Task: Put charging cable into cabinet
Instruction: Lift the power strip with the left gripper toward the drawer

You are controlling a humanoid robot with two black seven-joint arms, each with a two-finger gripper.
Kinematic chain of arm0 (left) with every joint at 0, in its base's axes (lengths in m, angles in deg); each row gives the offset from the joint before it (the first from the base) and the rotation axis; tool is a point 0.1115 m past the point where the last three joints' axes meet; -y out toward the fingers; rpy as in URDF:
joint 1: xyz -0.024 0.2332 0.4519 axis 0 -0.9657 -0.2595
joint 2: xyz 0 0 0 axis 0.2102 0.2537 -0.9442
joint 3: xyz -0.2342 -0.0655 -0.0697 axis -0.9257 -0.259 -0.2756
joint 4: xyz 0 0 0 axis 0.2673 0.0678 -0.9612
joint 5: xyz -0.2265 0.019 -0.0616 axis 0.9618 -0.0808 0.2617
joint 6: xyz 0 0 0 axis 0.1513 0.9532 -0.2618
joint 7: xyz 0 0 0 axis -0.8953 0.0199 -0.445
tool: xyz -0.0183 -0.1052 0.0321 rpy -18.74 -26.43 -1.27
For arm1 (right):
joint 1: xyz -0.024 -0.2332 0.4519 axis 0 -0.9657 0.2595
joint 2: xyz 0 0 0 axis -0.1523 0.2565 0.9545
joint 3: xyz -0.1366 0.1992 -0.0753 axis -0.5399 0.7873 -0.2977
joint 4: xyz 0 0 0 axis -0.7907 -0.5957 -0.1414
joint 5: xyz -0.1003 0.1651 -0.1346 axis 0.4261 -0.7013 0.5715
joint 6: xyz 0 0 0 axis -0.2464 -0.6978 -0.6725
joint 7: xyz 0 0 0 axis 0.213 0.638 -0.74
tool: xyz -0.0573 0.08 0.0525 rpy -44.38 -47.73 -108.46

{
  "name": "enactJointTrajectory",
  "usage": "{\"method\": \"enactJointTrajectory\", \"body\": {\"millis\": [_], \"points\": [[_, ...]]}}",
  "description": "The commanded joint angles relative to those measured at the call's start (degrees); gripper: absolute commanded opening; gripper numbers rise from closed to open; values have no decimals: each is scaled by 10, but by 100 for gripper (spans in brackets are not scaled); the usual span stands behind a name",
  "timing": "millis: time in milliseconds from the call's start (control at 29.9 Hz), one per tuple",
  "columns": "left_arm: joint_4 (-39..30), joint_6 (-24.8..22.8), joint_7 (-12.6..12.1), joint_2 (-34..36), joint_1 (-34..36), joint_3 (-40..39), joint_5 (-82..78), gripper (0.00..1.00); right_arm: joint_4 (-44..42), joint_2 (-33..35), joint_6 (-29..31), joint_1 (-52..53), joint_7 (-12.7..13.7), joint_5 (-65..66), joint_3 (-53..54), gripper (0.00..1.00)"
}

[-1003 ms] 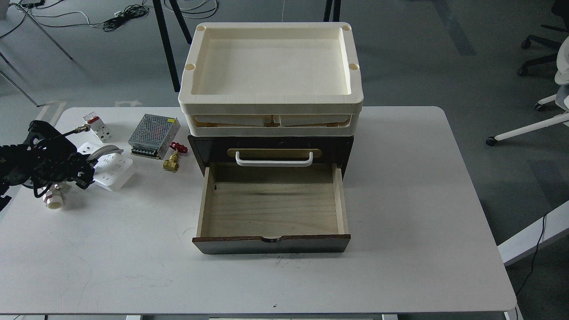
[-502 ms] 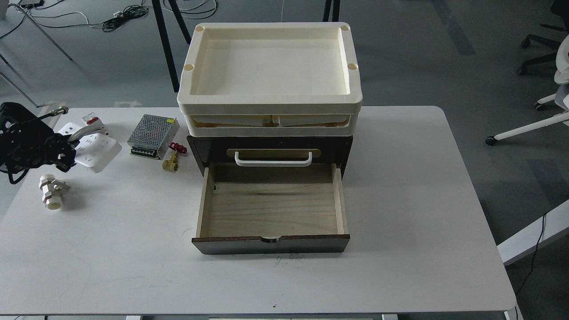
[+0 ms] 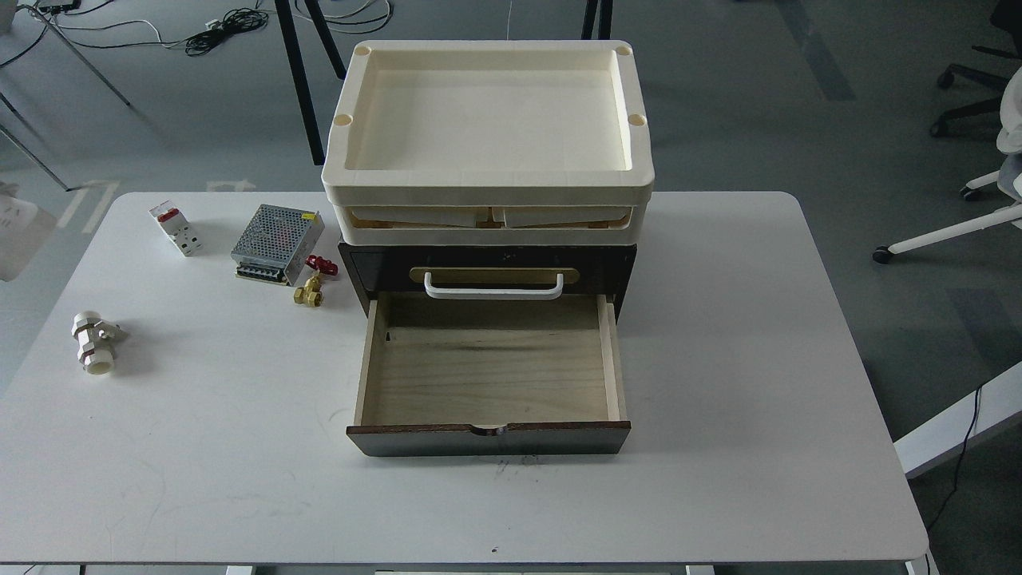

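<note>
The dark brown cabinet (image 3: pixel 487 267) stands at the middle of the white table. Its lower pale wooden drawer (image 3: pixel 489 367) is pulled out towards me and is empty. The drawer above it, with a white handle (image 3: pixel 493 285) on a brass plate, is shut. Cream trays (image 3: pixel 487 120) are stacked on top. The charging cable does not show clearly. The pale blurred shape (image 3: pixel 20 231) at the far left edge is the white power strip. Neither gripper is in view.
On the table's left part lie a small white plug adapter with a red part (image 3: pixel 176 228), a metal mesh power supply box (image 3: pixel 277 233), a brass valve with a red handle (image 3: pixel 311 286) and a white pipe fitting (image 3: pixel 93 343).
My left gripper lifted the white power strip off the table, carried it up and to the left, and has left the view, but the strip still shows at the left edge. The pipe fitting still shows.
</note>
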Motion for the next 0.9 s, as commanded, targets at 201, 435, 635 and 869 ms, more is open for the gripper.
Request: {"method": "enactJointTrajectory", "body": {"millis": [201, 435, 635, 869], "points": [[-392, -96, 0, 240, 14, -28, 100, 0, -1, -1, 0, -1, 0, 0, 0, 99], [-521, -110, 0, 249, 13, -27, 116, 0, -1, -7, 0, -2, 0, 0, -1, 99], [-550, -136, 0, 182, 15, -28, 179, 0, -15, -34, 0, 0, 0, 0, 14, 99], [-550, -159, 0, 108, 12, -28, 220, 1, -73, -66, 0, 4, 0, 2, 6, 99]]}}
